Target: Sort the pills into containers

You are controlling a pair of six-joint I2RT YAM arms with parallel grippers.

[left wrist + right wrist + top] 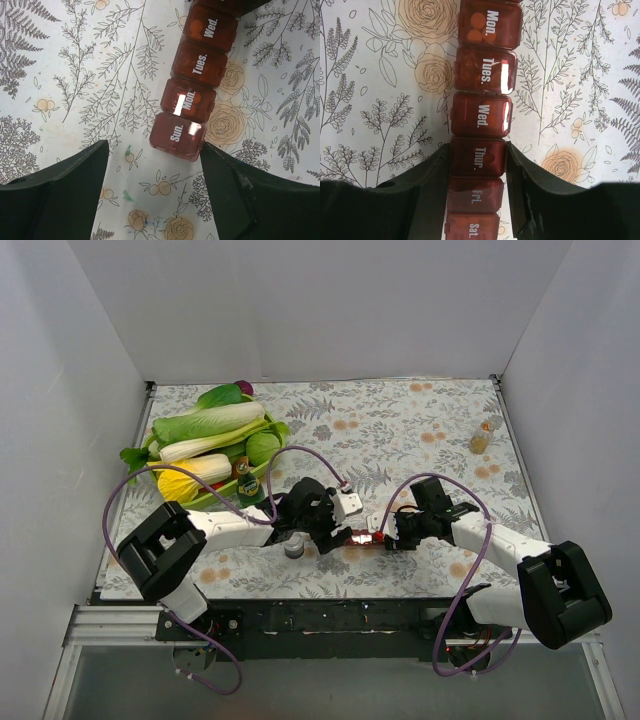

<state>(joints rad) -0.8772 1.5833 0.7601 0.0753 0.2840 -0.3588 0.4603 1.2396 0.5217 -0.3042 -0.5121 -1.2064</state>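
You've got containers (pixel 362 537) on table (pixel 420 420), centre-front; left tool (pixel 154 150) at Sun. end, right tool (pixel 478 155) astride Thur.

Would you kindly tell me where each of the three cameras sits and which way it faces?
Top external: above and behind the bases, looking down on the floral-print table; left arm and right arm show.
Left wrist: looks down past the open left claw at the Sun. end of the dark red translucent plastic pill strip.
Right wrist: looks down past the right claw, shut on that strip at Thur.
Shared: both wrist views show Mon., Tues., Wed.
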